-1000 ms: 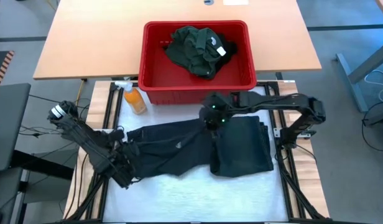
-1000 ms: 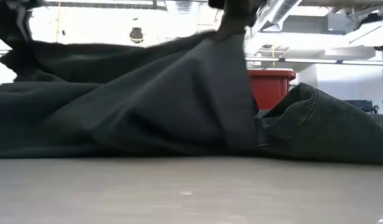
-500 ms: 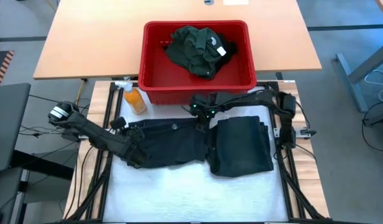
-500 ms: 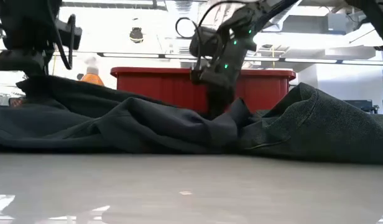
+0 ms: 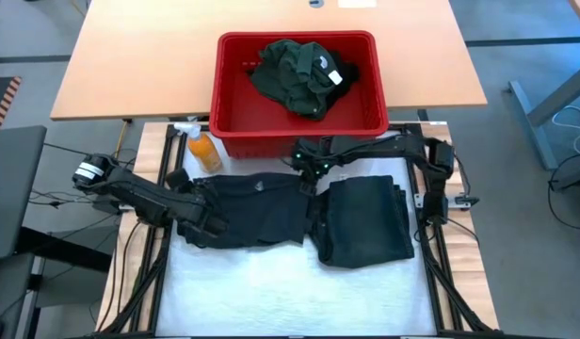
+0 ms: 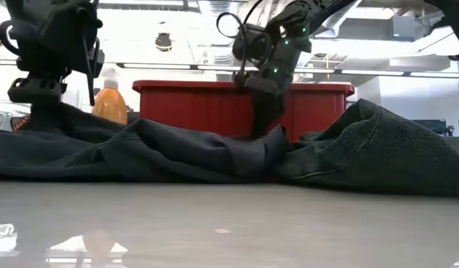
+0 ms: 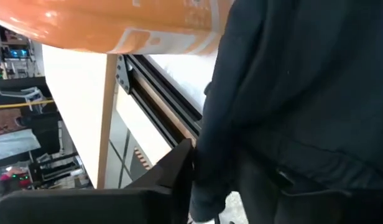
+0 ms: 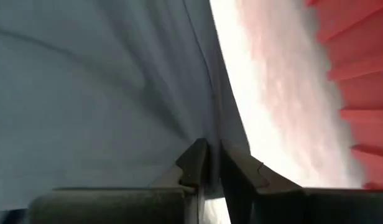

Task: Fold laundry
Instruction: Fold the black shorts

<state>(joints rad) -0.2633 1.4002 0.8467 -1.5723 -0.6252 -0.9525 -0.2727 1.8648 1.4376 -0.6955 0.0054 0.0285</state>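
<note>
While flat — garment [image 5: 248, 209] between both grippers

Dark garment [image 6: 162, 152] spread low across the near tabletop [image 6: 229, 223], bunched higher at right. Left gripper [image 6: 45, 112] raised over the cloth at far left; right gripper [image 6: 261, 123] pressing into a central fold. Red basket [image 6: 214, 104] and orange bottle [image 6: 110, 104] behind.

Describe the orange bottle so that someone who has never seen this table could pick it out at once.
Start at the red plastic basket at the back of the work surface. Just off its front left corner, on the white padded mat, stands an orange plastic spray bottle with a white nozzle. It is the only bright orange, hard thing there; its neighbours are soft dark garments.
</note>
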